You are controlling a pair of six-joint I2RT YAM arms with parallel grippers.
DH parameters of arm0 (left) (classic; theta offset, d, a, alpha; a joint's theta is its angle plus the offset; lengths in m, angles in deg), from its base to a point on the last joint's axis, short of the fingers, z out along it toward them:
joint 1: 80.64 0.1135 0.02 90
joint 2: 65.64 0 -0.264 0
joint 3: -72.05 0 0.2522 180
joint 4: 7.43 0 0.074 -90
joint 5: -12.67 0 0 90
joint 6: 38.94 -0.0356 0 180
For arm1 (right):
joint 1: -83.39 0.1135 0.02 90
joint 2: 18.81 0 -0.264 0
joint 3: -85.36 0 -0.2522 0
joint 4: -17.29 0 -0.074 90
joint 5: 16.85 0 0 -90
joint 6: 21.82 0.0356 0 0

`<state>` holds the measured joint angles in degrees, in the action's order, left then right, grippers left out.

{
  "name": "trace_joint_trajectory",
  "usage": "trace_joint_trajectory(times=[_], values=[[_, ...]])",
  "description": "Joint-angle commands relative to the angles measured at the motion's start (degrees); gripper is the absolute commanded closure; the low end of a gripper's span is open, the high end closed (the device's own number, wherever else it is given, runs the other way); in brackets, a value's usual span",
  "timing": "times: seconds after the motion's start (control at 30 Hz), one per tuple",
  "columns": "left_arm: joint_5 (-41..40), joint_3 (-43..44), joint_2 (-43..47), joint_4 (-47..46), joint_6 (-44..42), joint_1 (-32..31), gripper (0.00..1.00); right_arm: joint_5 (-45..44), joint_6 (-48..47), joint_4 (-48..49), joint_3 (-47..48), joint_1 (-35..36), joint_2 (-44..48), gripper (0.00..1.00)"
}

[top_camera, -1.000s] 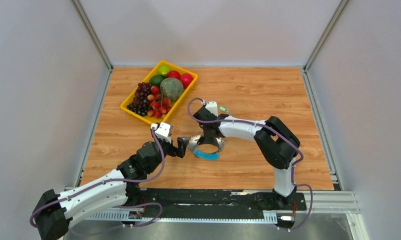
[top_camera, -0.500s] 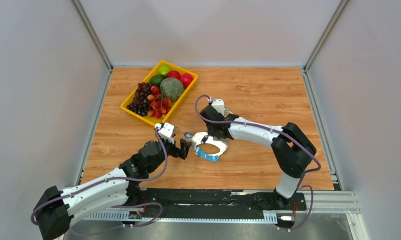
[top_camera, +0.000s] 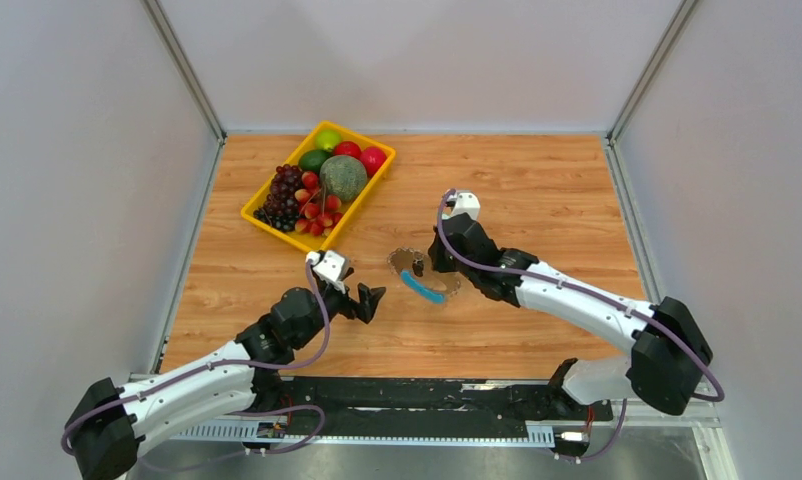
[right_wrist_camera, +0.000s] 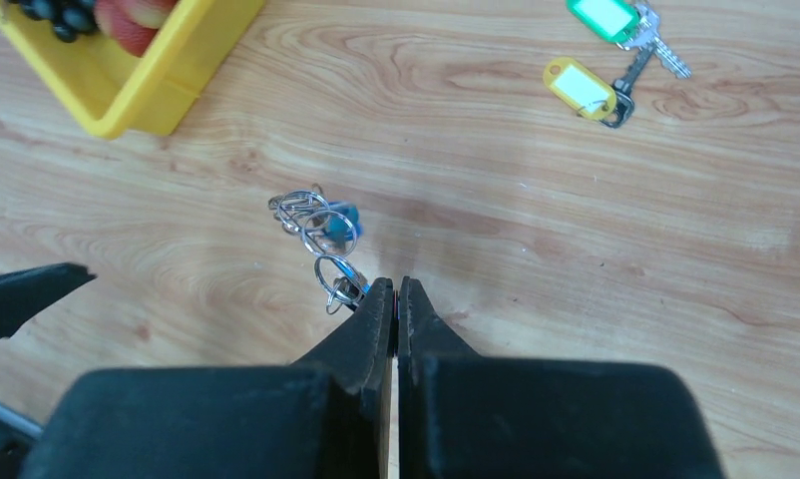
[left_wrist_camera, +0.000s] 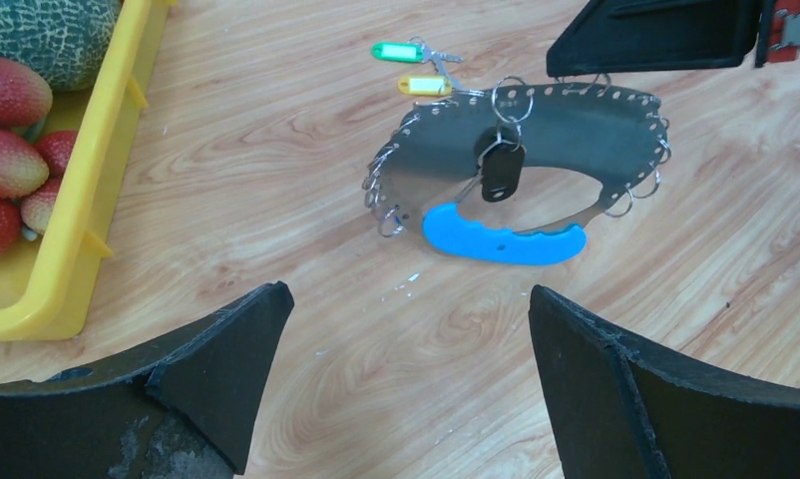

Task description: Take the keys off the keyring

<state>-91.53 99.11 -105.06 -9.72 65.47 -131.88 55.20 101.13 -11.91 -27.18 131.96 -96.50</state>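
The keyring [left_wrist_camera: 586,125] is a silvery jagged loop with a blue strip [left_wrist_camera: 503,239]. It stands tilted, with its blue edge towards the table, and also shows in the top view [top_camera: 423,289]. My right gripper [top_camera: 439,260] is shut on its far edge; in the right wrist view [right_wrist_camera: 397,284] only small rings [right_wrist_camera: 321,225] stick out past the jaws. A black-headed key [left_wrist_camera: 501,175] hangs inside the loop. A green-headed key [right_wrist_camera: 603,18] and a yellow-headed key [right_wrist_camera: 579,88] lie on the table beyond it. My left gripper [top_camera: 369,300] is open and empty, with the loop beyond its jaws in the left wrist view [left_wrist_camera: 406,294].
A yellow fruit tray [top_camera: 267,222] with grapes, strawberries, a melon and other fruit stands at the back left; its corner shows in the left wrist view [left_wrist_camera: 72,230] and the right wrist view [right_wrist_camera: 147,90]. Grey walls enclose the wooden table.
My right arm has risen and carried the keyring up onto its edge. My left gripper has stayed open near the loop, shifting slightly.
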Motion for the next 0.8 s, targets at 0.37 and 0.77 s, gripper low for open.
trace_joint_trajectory(times=[0.37, 0.77], values=[[23.7, -12.14, -3.09, -33.17, -9.46, -0.08, 0.05, 9.64, -10.68, 19.73, -6.76, 3.68, 15.16, 1.0], [26.53, -15.35, -2.24, -39.49, -10.26, -0.08, 0.06, 5.37, -20.92, 28.18, -9.97, 13.94, 17.37, 1.0]])
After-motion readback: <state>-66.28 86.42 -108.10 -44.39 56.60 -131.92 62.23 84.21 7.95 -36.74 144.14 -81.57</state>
